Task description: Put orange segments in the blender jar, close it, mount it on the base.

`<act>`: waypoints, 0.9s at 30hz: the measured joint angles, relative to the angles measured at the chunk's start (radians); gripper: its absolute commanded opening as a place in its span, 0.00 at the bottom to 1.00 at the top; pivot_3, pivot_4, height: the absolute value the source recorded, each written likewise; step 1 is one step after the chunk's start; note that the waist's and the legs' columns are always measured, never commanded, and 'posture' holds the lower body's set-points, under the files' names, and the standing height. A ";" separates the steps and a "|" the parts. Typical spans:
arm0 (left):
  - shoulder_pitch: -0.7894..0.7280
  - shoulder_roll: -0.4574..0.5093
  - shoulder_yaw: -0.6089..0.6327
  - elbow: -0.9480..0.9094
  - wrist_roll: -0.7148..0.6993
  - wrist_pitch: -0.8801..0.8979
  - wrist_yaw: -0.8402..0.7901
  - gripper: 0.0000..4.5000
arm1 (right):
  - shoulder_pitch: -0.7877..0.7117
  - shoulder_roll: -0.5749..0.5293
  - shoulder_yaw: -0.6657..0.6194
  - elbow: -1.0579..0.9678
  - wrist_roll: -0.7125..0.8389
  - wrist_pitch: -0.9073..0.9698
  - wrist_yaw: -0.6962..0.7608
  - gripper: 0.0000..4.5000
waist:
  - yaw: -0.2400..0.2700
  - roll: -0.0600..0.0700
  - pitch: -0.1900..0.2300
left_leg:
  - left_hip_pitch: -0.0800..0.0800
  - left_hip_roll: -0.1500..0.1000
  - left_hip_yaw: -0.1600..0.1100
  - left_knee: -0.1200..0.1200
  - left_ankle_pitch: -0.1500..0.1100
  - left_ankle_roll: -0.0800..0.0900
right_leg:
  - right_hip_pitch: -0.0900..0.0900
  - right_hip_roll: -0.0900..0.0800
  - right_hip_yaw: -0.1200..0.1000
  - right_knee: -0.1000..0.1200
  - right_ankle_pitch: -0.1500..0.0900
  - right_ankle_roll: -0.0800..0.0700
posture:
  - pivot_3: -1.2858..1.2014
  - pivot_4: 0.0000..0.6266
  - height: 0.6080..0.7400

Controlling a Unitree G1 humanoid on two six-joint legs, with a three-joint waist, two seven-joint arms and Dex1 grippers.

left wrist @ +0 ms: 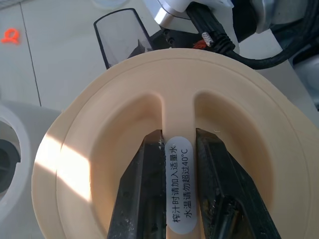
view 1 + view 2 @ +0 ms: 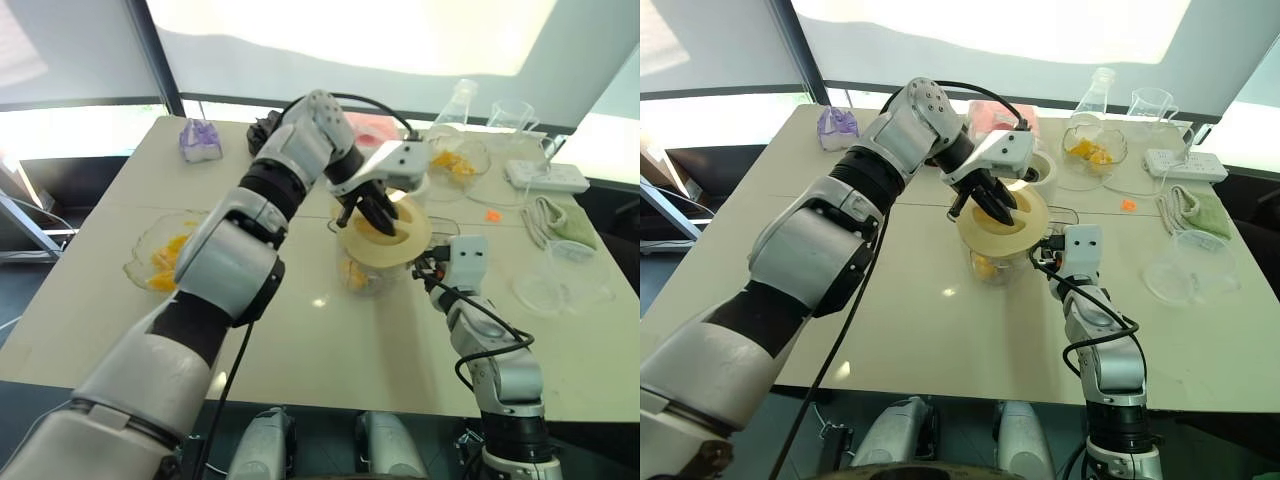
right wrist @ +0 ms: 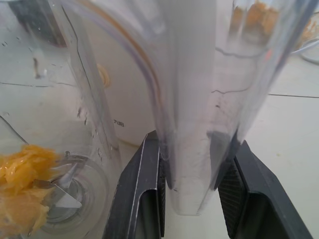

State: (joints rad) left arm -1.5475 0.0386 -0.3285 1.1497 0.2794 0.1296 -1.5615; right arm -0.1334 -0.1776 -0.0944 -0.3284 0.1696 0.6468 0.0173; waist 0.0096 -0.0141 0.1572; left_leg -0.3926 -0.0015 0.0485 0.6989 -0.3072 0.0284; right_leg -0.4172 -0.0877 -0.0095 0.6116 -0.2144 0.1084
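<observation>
Mid-table, toward the far edge: blender jar stands upright, orange segments at its bottom near the blades. Left gripper pinches the ridge of the cream lid, which sits over the jar mouth. Right gripper is clamped on the jar's handle. Base just behind the jar. Risks: lid seats tilted if pressed off-centre; handle grip could twist and tip the jar.

blender jar: 1 | cream lid: 1 | base: 1 | glass bowls holding orange pieces: 2 – left, far right | conical flask: 1 | beaker: 1 | power strip: 1 | empty clear dish: 1
</observation>
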 measured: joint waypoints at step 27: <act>0.101 -0.049 0.000 -0.284 -0.023 0.519 0.219 0.05 | -0.013 -0.032 -0.032 0.029 -0.011 0.026 0.012 0.19 | 0.006 0.009 -0.009 | 0.002 -0.006 -0.013 -0.001 -0.003 0.005 | 0.011 -0.010 -0.013 -0.015 -0.002 0.004 | 0.52 0.24 1.00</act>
State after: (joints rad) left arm -1.4463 -0.0108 -0.3290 0.8654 0.2567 0.6489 -1.3422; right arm -0.1461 -0.2096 -0.1268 -0.2995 0.1585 0.6729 0.0293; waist 0.0154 -0.0047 0.1483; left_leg -0.3904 -0.0079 0.0360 0.6983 -0.3105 0.0336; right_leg -0.4058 -0.0977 -0.0227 0.5970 -0.2168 0.1123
